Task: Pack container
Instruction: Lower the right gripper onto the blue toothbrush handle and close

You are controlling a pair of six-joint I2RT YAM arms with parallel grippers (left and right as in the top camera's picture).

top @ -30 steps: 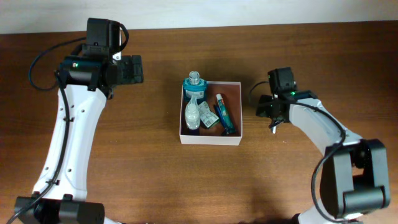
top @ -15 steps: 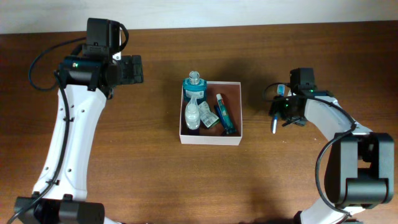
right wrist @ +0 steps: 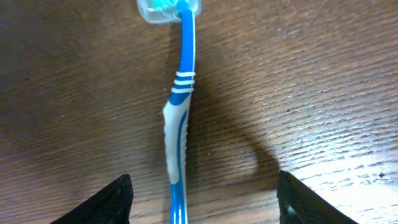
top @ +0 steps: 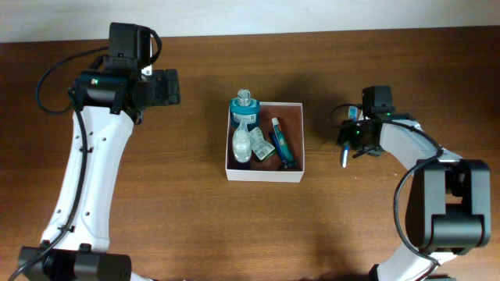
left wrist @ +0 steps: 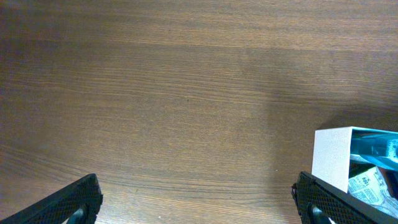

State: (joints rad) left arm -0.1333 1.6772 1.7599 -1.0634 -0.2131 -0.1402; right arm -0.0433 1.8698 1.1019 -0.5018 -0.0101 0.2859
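The container [top: 293, 113], a shallow square box with white walls and a reddish-brown inside, stands mid-table holding a clear bottle [top: 243, 104], small sachets and a blue tube [top: 282, 143]; its corner shows in the left wrist view [left wrist: 329, 155]. A blue-and-white toothbrush [right wrist: 177, 134] lies on the wood right of the container, also seen from overhead [top: 344, 157]. My right gripper [right wrist: 202, 202] is open and hovers over the toothbrush, one finger on each side of the handle. My left gripper [left wrist: 199, 202] is open and empty, above bare table left of the container.
Brown wooden table [top: 180, 218] all around. A pale wall strip [top: 234, 16] runs along the far edge. The left arm [top: 94, 156] reaches along the left side, the right arm [top: 422, 156] along the right.
My right gripper moved right, away from the container, to above the toothbrush, and lowered toward it. The left arm has not moved.
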